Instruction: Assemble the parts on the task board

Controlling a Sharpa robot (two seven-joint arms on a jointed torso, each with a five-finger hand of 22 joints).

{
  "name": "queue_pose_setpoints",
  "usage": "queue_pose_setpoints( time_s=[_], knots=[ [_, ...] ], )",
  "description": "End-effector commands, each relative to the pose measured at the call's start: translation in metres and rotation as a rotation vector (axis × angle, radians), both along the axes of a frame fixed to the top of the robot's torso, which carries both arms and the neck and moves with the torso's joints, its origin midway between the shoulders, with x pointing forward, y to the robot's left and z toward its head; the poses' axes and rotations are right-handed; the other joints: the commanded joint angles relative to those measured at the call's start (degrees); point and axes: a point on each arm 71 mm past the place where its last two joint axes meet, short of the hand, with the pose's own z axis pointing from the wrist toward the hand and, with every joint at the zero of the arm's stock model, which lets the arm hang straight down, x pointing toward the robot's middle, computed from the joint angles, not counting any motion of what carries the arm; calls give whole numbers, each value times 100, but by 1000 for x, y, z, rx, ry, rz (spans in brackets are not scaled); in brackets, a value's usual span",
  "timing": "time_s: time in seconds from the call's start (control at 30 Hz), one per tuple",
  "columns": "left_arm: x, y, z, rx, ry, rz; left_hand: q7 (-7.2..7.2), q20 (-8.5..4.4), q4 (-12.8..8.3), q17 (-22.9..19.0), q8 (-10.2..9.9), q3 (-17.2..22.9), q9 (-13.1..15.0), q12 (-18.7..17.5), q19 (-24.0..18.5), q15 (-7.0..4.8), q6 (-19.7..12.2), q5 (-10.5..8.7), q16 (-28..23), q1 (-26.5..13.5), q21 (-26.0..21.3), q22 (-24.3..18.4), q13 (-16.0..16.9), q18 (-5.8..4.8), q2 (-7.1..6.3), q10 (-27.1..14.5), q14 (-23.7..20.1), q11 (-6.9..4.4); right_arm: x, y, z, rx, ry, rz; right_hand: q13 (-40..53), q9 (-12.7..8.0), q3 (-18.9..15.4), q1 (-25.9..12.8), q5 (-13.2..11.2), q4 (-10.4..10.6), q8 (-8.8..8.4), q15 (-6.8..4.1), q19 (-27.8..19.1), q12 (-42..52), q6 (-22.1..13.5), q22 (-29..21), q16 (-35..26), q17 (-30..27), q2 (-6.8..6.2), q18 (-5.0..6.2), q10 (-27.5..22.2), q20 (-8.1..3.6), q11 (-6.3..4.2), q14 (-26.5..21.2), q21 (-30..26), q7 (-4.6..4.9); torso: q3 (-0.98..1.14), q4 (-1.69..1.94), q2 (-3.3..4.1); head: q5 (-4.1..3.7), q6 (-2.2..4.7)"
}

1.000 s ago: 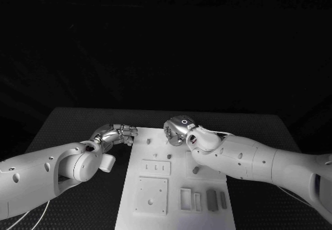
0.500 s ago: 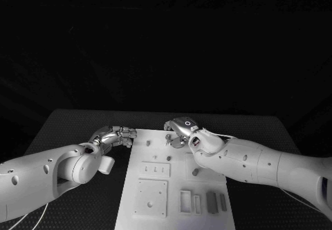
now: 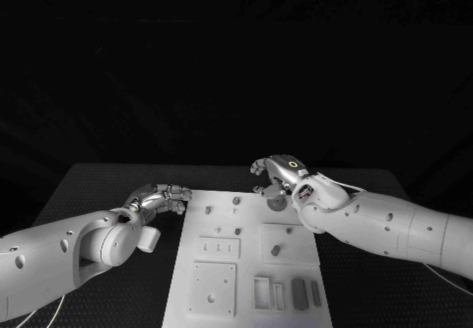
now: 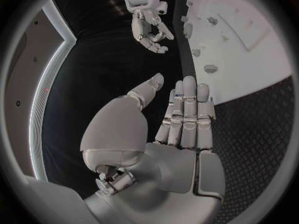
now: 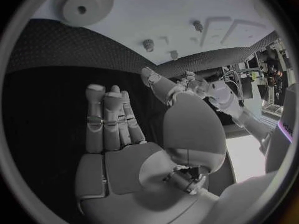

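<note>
The white task board (image 3: 247,270) lies in the middle of the table. Small grey pegs (image 3: 236,201) stand near its far edge, and dark grey parts (image 3: 299,294) lie beside empty frames near me. A round disc part (image 3: 273,202) rests at the far right of the board, seen again as the disc (image 5: 87,5) in the right wrist view. My right hand (image 3: 277,175) hovers just past that disc, its fingers (image 5: 109,119) partly curled and holding nothing. My left hand (image 3: 164,199) is beside the board's far left corner, its fingers (image 4: 186,112) stretched out and empty.
A raised square plate (image 3: 215,288) and a slotted block (image 3: 221,247) occupy the board's left half. Another square plate with a dark oval part (image 3: 276,251) lies on its right half. Black table (image 3: 118,179) surrounds the board.
My right hand has risen and moved toward the far right, uncovering the round disc. My left hand has stayed by the board's corner. The camera has shifted slightly.
</note>
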Motion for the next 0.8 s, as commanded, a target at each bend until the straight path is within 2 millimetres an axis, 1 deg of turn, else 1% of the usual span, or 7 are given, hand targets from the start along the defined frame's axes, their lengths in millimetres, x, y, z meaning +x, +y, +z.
queue_pose_setpoints(
  time_s=[0.03,0.1,0.17,0.3,0.43,0.53,0.8],
  knots=[
    [0,-3,1,-10,-6,-12,23,3,-37,8,-24,15,8,-20,-45,1,-22,7,-40,-71,28,55,8,76,7,0,-33,44,-7,-9,-4,13,90,89,55,13,108,151,-21,71,60,-96,76,111,102,103,42,-15,-5,352,246,-14,-81,27,51,110,27,-72,-48,5,25],
    [-1,-3,-1,-11,-5,-15,24,3,-37,9,-22,18,10,-18,-45,1,-20,7,-41,-74,29,54,11,77,14,6,-33,45,-8,-20,-6,3,141,77,81,18,173,184,448,140,100,-126,116,128,176,104,60,-28,3,351,341,-13,-117,60,75,52,41,-100,-71,16,30],
    [-1,-2,-2,-11,-4,-12,25,4,-37,10,-22,19,12,-16,-45,2,-18,7,-42,-80,31,54,13,76,18,12,-33,47,-7,-30,-9,-17,172,61,128,22,147,194,689,158,130,-167,142,169,238,106,73,-36,34,352,463,-23,-163,78,94,39,48,-124,-96,11,43],
    [-1,-1,-3,-8,-1,-7,24,4,-39,11,-21,22,14,-15,-45,2,-15,8,-43,-82,32,54,15,77,24,16,-32,48,-2,-45,-14,-46,211,26,176,6,-35,132,709,146,125,-185,134,151,242,110,87,-47,52,352,507,-33,-178,74,110,79,59,-173,-125,13,20],
    [-2,-3,-4,-11,3,-9,25,5,-39,12,-21,22,16,-17,-45,3,-15,8,-44,-94,34,53,17,77,28,17,-31,51,2,-52,-20,-83,246,-1,172,-25,-255,48,766,91,82,-133,23,22,166,92,33,-88,59,352,357,-14,-122,-14,48,79,76,-179,-124,-20,11],
    [-2,-5,-4,-13,5,-15,26,6,-39,13,-22,23,17,-17,-45,3,-16,9,-44,-98,35,53,18,77,30,18,-30,52,4,-53,-27,-116,235,-31,182,-34,-348,20,718,82,79,-121,-8,-11,161,90,27,-100,70,352,346,-5,-112,-36,31,76,85,-183,-120,-38,-4],
    [-3,-6,-6,-13,9,-19,26,6,-40,15,-23,24,18,-18,-44,4,-17,10,-45,-103,36,53,19,77,33,18,-29,53,7,-48,-30,-137,210,-53,277,-99,-387,-3,54,231,19,-144,-40,-35,62,77,34,-127,15,352,419,-16,-128,-91,-22,107,66,-160,-120,-48,-94]
  ],
)
